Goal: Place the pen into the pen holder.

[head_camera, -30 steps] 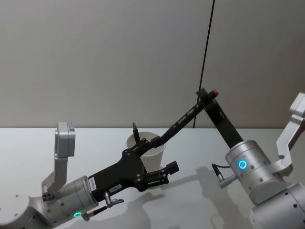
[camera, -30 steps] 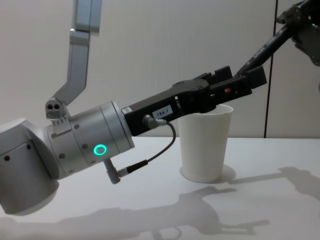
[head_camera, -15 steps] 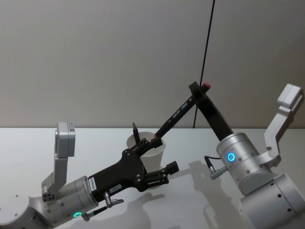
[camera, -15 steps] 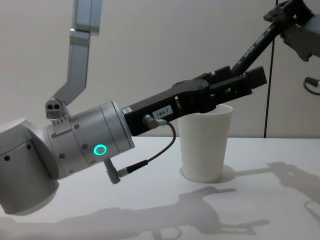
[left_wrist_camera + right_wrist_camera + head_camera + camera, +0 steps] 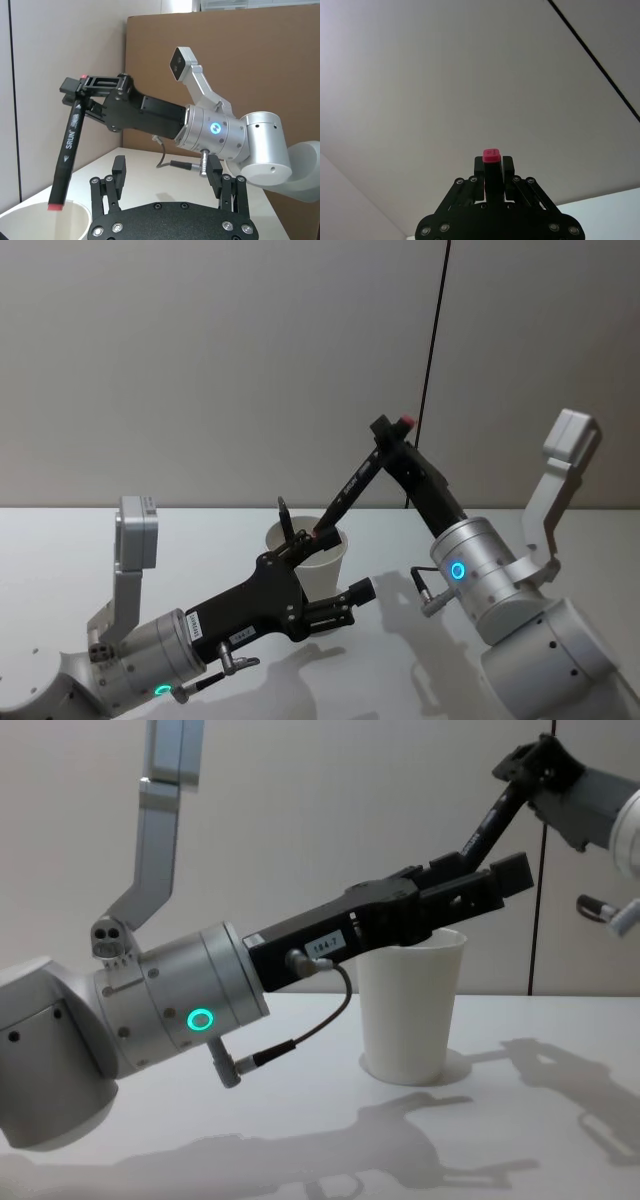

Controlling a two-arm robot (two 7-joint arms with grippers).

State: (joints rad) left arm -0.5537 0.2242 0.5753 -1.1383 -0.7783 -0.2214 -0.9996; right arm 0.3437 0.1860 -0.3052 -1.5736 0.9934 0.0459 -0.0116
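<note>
The pen holder (image 5: 327,575) is a white paper cup standing upright on the table, also seen as the cup (image 5: 410,1020) and as a rim (image 5: 30,214). My right gripper (image 5: 390,435) is shut on the upper end of the pen (image 5: 355,483), a black marker with red ends. The pen (image 5: 68,145) slants down to the left, its lower red tip right at the cup's mouth. From the chest, pen (image 5: 490,820) and right gripper (image 5: 530,770) hang above the cup. The red cap (image 5: 490,156) pokes out of the right gripper (image 5: 492,171). My left gripper (image 5: 324,545) stands open beside the cup at rim height, left gripper (image 5: 166,172) holding nothing.
The white table (image 5: 300,1140) stretches around the cup. A black line (image 5: 435,330) runs down the grey wall behind. A brown cardboard panel (image 5: 225,55) stands behind the right arm. My left arm (image 5: 200,1010) reaches across the front of the table.
The right arm has swung left toward the cup with the pen. The pen now stands steeper and its lower tip has come down to the cup's mouth. The left arm has stayed still.
</note>
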